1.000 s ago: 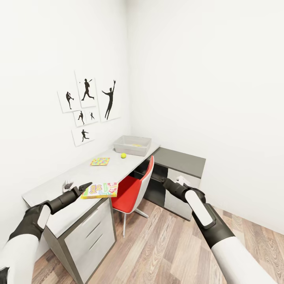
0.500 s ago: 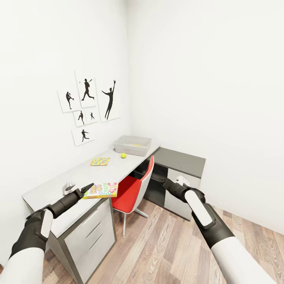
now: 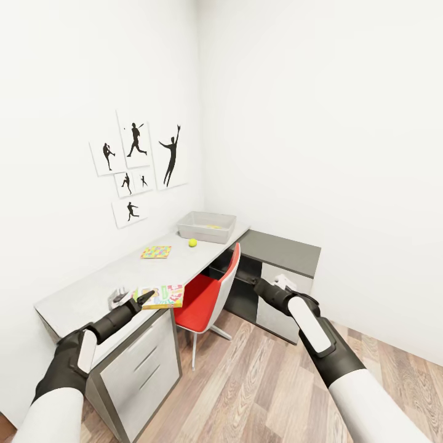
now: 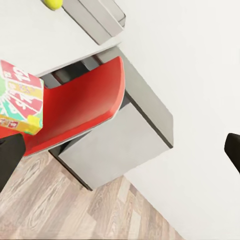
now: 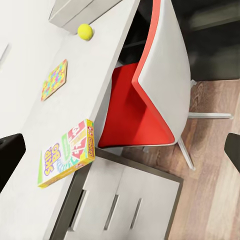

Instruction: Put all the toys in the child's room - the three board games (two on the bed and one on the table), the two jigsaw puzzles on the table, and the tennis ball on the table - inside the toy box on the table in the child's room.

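The Skip-Bo board game [image 3: 161, 296] lies flat at the table's [image 3: 80, 295] front edge. My left gripper [image 3: 133, 298] is open at the box's near end, one fingertip over its corner. In the left wrist view the box [image 4: 17, 97] lies beside one finger [image 4: 7, 155], not between the two. Farther along the table lie one jigsaw puzzle [image 3: 156, 251], the tennis ball [image 3: 192, 242] and the grey toy box [image 3: 207, 225] with a bit of yellow inside. My right gripper [image 3: 255, 283] is open in the air beyond the chair; its wrist view looks down on the Skip-Bo box [image 5: 67, 152], puzzle [image 5: 54, 80] and ball [image 5: 85, 31].
A red and white chair [image 3: 209, 295] is tucked under the table, right of the Skip-Bo box. A lower dark grey unit [image 3: 283, 258] stands against the right wall. Grey drawers [image 3: 144, 363] sit under the table's near end. Wood floor spreads out in front.
My left arm has swung right and dropped a little, bringing its open gripper from left of the Skip-Bo box to its near corner. The box and right arm have stayed still.
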Controlling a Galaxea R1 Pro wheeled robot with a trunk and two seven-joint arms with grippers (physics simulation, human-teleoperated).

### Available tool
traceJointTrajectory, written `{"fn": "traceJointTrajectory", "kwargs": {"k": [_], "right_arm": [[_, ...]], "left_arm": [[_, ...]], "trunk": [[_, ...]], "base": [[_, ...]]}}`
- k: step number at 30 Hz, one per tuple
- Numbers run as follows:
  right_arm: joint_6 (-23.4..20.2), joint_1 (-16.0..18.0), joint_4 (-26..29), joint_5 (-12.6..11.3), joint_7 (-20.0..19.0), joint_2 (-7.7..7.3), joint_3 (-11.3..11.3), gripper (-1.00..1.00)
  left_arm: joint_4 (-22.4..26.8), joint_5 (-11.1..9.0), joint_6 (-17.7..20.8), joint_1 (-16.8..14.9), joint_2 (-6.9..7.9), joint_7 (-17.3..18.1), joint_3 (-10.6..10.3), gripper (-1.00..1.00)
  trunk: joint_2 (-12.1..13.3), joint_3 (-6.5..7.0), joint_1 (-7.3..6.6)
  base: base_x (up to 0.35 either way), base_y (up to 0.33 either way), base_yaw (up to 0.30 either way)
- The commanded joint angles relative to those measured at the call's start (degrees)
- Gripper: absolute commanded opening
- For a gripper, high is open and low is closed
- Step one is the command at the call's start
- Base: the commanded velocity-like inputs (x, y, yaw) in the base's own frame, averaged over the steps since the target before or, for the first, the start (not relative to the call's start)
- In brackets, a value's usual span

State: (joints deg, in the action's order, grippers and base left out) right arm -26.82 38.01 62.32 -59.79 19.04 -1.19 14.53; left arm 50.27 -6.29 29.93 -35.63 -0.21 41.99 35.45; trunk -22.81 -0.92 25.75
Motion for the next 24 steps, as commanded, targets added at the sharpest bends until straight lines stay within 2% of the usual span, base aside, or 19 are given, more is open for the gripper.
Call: {"fn": "traceJointTrajectory", "kwargs": {"k": [1, 7, 16, 21, 24], "right_arm": [[0.0, 0.1, 0.1, -0.6, 0.6, -0.06, 0.2, 1.0], [0.0, 0.1, 0.1, -0.5, 0.6, -0.04, 0.2, 1.0], [0.0, 0.1, 0.1, -0.6, 0.6, -0.05, 0.2, 1.0], [0.0, 0.1, 0.1, -0.5, 0.6, -0.04, 0.2, 1.0], [0.0, 0.1, 0.1, -0.5, 0.6, -0.04, 0.2, 1.0]], "left_arm": [[-0.3, -0.3, 0.4, -0.1, -0.07, -0.6, 0.1, 1.0], [-1.3, -0.5, 0.2, -0.1, -0.93, -2.7, 0.2, 1.0], [-2.4, -2.4, 0.3, -0.1, -2.65, -4.4, 0.5, 1.0], [-3.9, -2.8, 0.1, -0.1, -3.19, -8.2, 2.0, 1.0], [-5.6, -3.8, 0.1, -0.1, -3.28, -11.4, 3.7, 1.0]], "trunk": [[-0.1, -0.1, 0.03], [-0.1, -0.1, 0.03], [-0.1, -0.1, 0.03], [-0.1, -0.1, 0.03], [-0.1, -0.1, 0.03]], "base": [[0.0, 0.0, 0.0], [0.0, 0.0, 0.0], [0.0, 0.0, 0.0], [0.0, 0.0, 0.0], [0.0, 0.0, 0.0]]}}
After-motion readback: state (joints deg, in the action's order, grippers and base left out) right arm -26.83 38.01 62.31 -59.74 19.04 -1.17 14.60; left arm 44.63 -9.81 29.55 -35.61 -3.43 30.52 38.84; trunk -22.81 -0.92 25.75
